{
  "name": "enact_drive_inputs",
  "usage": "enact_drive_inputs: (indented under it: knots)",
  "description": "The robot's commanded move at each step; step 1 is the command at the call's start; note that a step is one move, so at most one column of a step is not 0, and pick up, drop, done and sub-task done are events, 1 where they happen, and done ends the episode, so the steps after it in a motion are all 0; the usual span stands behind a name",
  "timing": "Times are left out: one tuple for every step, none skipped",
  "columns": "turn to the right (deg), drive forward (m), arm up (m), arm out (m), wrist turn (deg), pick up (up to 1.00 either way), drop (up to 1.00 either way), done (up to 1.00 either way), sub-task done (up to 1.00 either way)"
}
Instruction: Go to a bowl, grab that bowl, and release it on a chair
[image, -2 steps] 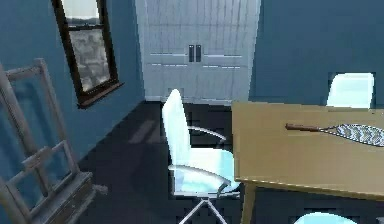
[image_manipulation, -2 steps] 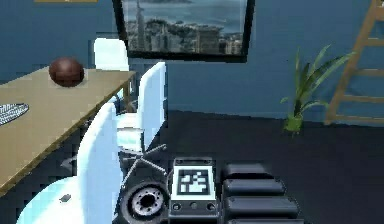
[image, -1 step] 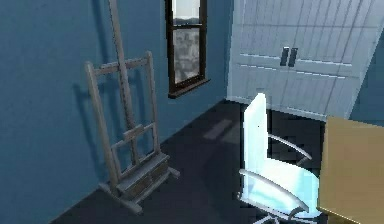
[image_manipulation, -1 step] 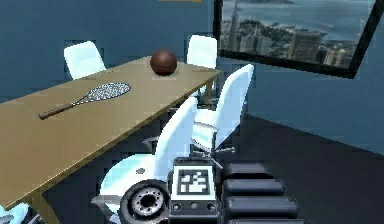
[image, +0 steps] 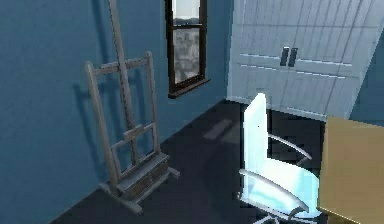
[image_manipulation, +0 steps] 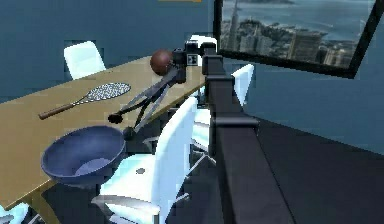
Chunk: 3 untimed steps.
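Pointing down and left, the pincer (image_manipulation: 126, 122) shows mid-frame in the arm side view, with the wooden table (image_manipulation: 25, 128) behind it. It is open and holds nothing. The blue bowl (image_manipulation: 82, 155) sits lower left near the table edge, beside a white chair (image_manipulation: 165, 160). In the forward view, bare dark floor (image: 205, 145) fills the middle.

Dark square arm (image_manipulation: 232, 130), thin-fingered gripper (image_manipulation: 133, 120)
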Motion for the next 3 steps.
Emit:
enact_drive_inputs:
  knots:
    - [0.0, 0.0, 0.0, 0.0, 39.0, 0.0, 0.0, 0.0, 0.0]
    - [0.0, 0.0, -0.34, 0.0, 0.0, 0.0, 0.0, 0.0, 0.0]
    - [0.0, 0.0, -0.5, 0.0, 0.0, 0.0, 0.0, 0.0, 0.0]
